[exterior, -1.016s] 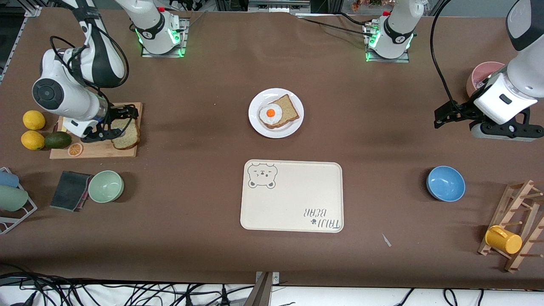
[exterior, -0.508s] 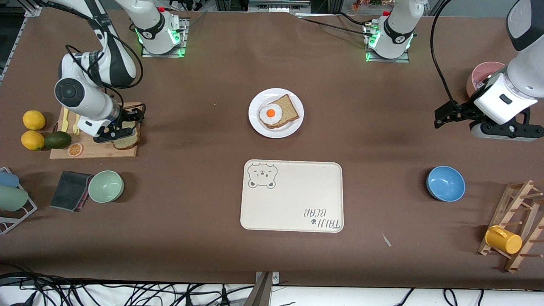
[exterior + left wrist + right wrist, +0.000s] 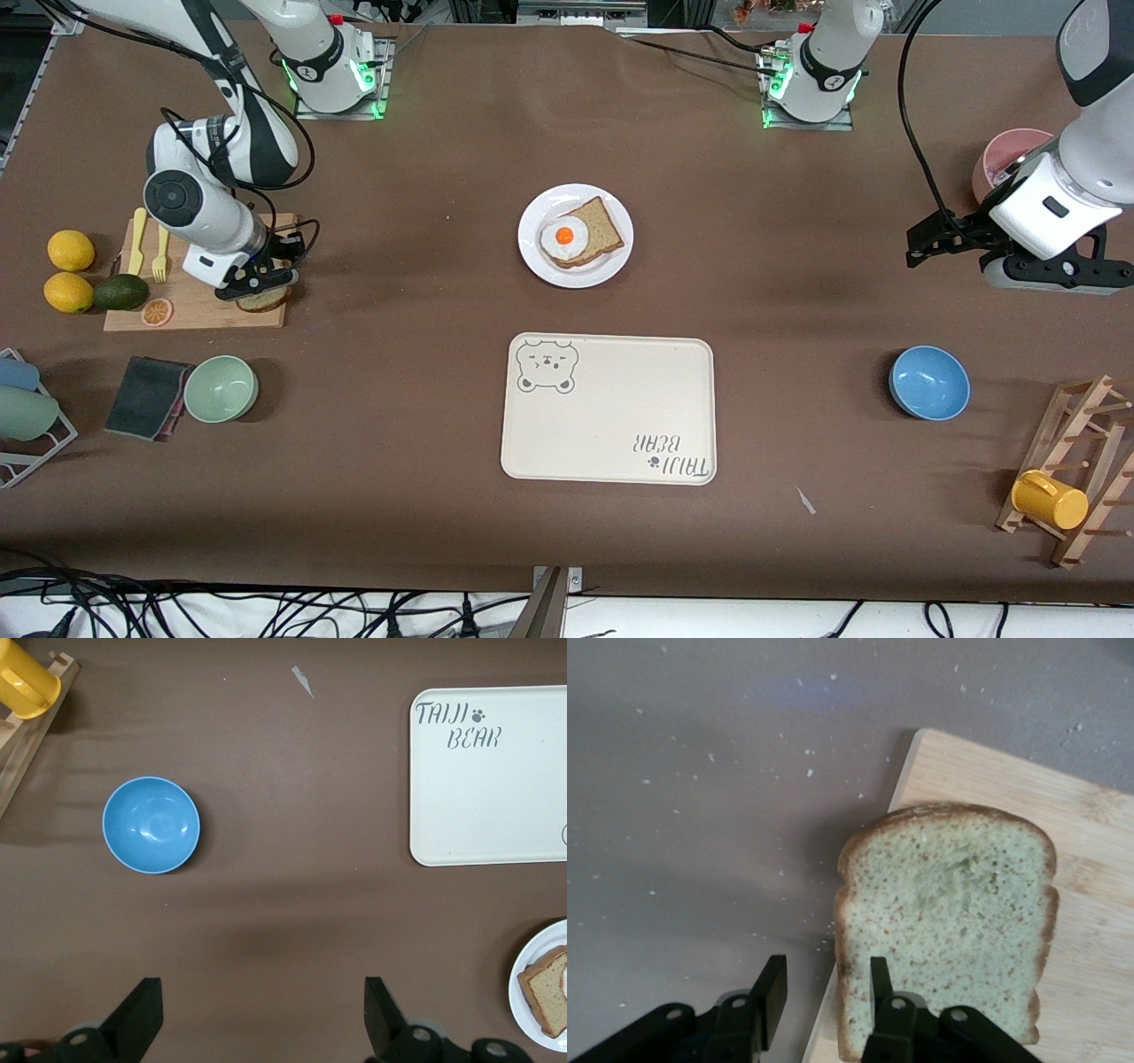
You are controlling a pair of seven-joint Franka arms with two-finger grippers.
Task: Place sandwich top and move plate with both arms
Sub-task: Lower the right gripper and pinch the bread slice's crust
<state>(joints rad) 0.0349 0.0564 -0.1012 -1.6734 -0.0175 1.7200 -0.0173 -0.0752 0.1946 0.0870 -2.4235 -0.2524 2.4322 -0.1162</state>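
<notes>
Right pincer (image 3: 257, 290), mid-left of the front frame, straddles the plain brown wholemeal bread slice's (image 3: 948, 921) edge, half-closed, grip unconfirmed; left pincer (image 3: 257, 1019) waits wide open.

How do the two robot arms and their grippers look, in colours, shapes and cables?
Both arms have white rounded shells with black joints. The right arm has a round black cap on one joint and black cables looping along it. The left arm trails one long black cable. The right gripper and left gripper are black. Green lights glow at both bases.
</notes>
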